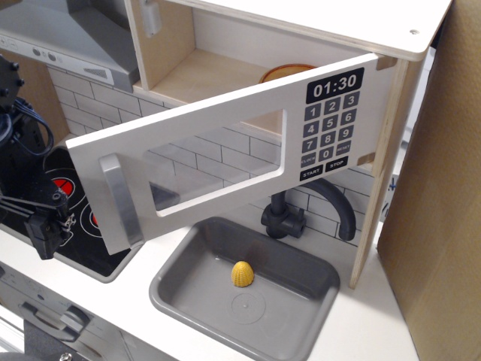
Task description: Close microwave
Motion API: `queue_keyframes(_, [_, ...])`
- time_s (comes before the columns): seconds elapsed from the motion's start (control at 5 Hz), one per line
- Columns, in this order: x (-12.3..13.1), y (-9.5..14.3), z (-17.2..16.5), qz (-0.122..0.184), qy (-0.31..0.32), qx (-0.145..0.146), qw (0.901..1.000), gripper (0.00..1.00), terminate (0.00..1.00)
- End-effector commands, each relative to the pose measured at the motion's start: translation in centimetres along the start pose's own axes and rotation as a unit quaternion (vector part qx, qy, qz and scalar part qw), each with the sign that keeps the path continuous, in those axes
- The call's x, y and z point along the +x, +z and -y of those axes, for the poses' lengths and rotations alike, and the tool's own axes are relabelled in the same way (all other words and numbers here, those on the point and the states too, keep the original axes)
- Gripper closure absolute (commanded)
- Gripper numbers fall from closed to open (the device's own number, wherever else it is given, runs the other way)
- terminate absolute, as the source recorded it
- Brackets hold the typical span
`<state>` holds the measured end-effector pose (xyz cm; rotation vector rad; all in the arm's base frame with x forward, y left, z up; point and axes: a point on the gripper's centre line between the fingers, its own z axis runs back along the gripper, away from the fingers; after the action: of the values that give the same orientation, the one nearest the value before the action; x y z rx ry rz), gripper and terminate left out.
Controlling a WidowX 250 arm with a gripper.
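Observation:
The toy microwave [225, 45] is a wooden box at the top. Its silver-grey door [225, 143] stands wide open, hinged on the right and swung out over the counter. The door has a clear window [218, 162], a vertical grey bar handle [120, 199] at its free left end and a black keypad [331, 124] showing 01:30. My black gripper [46, 229] hangs at the far left over the stove, left of and slightly below the handle, apart from it. Its fingers are too dark to tell whether they are open or shut.
A grey sink [180, 289] holds a small yellow object [242, 274], with a dark faucet [301, 214] behind it. A black stove [64, 188] with red burners lies under the gripper. A grey range hood [68, 37] is at top left and a cardboard wall [436, 226] at right. A tan round thing [285, 73] sits inside the microwave.

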<state>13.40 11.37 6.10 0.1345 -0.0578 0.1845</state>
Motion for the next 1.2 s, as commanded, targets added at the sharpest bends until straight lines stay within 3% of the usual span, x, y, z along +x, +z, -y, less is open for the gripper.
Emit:
queue_keyframes(0.0, [0.0, 0.0, 0.0, 0.0, 0.0, 0.0, 1.0, 0.0, 0.0])
queue_keyframes(0.4, [-2.9, -0.4, 2.8, -0.003, 0.009, -0.044, 0.999, 0.0, 0.0])
queue_keyframes(0.6, [-3.8, -0.5, 4.7, -0.003, 0.0, -0.052, 0.9986, 0.0, 0.0])
queue_keyframes(1.0, [-2.1, -0.8, 9.4, -0.009, 0.007, -0.065, 0.9978, 0.0, 0.0])
